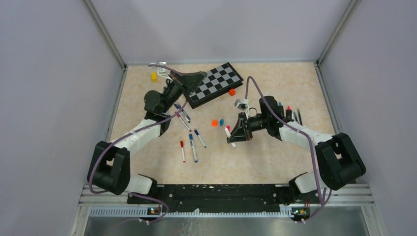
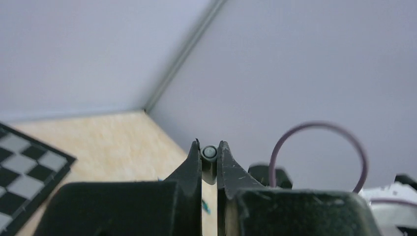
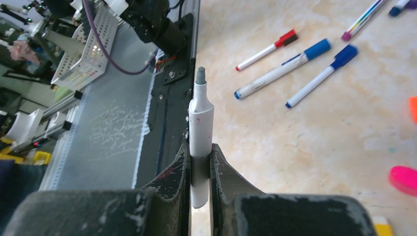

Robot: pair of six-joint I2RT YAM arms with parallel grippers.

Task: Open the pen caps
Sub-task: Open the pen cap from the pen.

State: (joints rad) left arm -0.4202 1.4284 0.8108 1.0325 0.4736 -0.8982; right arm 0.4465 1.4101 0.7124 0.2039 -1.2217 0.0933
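Right gripper (image 3: 200, 150): clamped on white pen (image 3: 201, 115), grey tip bare
Left gripper (image 2: 210, 145): pinched on small grey stub (image 2: 209, 153), pen or cap unclear
Pink block (image 3: 403, 179): on table (image 1: 275, 152), beside right gripper
Capped pens (image 1: 193, 147): mid-table

A robotics lab test cell: plain grey panels (image 1: 44, 73) on aluminium framing (image 1: 104, 33) enclose a beige counter (image 1: 275, 162) and cabled robot arms (image 1: 133, 140).

One overhead, two wrist views
Overhead, from behind the arm bases, takes in the whole bench (image 1: 275, 162); left wrist looks close along its jaws to a far corner, sharing the chessboard (image 1: 214, 83); right wrist faces the near edge, sharing loose pens (image 1: 193, 147).
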